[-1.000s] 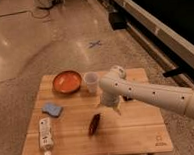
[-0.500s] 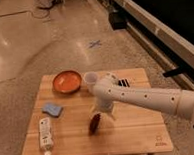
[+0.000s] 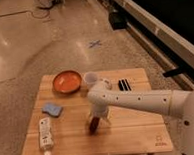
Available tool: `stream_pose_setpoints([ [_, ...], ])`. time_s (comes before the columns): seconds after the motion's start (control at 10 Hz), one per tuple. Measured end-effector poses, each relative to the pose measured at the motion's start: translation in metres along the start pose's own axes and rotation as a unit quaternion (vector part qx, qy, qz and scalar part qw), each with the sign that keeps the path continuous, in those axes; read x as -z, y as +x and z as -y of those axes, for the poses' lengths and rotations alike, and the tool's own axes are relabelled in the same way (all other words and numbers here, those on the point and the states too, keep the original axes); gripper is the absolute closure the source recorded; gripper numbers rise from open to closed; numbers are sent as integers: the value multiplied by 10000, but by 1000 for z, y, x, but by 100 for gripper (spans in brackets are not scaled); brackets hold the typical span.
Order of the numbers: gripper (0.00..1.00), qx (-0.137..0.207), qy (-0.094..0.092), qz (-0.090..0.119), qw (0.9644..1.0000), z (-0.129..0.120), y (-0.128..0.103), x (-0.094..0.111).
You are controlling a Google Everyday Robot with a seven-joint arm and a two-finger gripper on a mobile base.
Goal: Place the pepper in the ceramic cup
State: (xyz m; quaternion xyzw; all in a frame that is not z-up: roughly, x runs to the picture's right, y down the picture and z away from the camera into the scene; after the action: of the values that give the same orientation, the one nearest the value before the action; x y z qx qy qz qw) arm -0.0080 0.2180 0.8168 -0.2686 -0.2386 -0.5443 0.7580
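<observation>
Since the pepper [image 3: 94, 126] lies low on the wooden tabletop [image 3: 139, 134], the hand [image 3: 98, 120] points straight down at it, apparently to take it from above. The hand has not yet closed on the pepper. The pepper sits directly beneath the hand, not yet in the cup [image 3: 90, 78]. That cup stands upright beyond the hand near the far edge, its mouth open to a drop from above. An orange bowl [image 3: 67, 81] sits just beside it. Left of the hand lie a blue sponge [image 3: 52, 109] and a white tube [image 3: 45, 136]. Around the tabletop spreads pale polished floor marked with a blue tape cross [image 3: 94, 43].
</observation>
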Motion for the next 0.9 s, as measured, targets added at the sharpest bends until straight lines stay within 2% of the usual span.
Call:
stream_pose_setpoints([
  [0.2, 46, 81, -119, -32, 9999, 1, -2, -8],
  [0.3, 60, 131, -216, -67, 9997, -1, -2, -13],
  [0.5, 78, 169, -251, -101, 9995, 0, -1, -14],
  [0.6, 91, 150, -217, -135, 9996, 1, 3, -8],
  [0.7, 96, 143, -173, -155, 9996, 2, 6, -3],
  [0.9, 100, 72, 141, -354, 9992, 2, 28, 29],
])
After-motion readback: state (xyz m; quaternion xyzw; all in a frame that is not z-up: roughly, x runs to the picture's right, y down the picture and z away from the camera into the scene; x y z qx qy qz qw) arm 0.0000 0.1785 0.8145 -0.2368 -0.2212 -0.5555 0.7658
